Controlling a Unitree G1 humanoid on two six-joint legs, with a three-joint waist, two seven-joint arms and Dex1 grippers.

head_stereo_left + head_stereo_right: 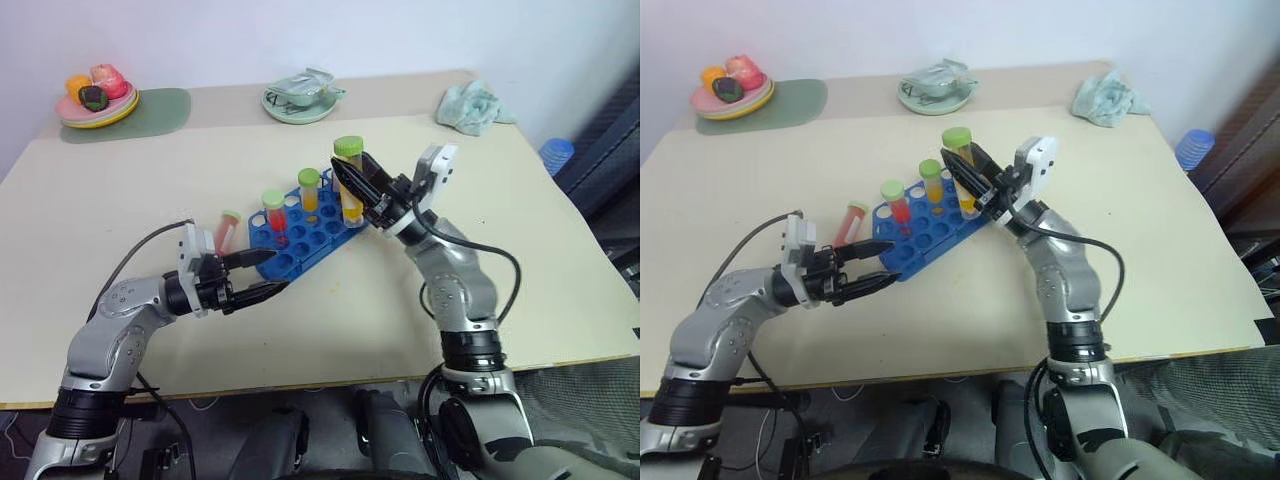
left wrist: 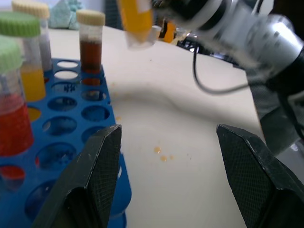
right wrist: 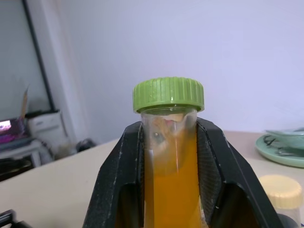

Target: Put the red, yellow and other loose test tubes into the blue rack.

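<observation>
Right gripper clamped on orange-filled test tube, green ribbed cap above 2 black fingers. Pale-capped tube just beside. Green plate on beige table behind.

Head eyes look down at the blue rack; wrist cameras sit close.

The rack looks like glossy blue plastic. The held tube is clear smooth plastic with a ribbed green cap. The table is matt cream. At two o'clock lies a crumpled soft cloth.
</observation>
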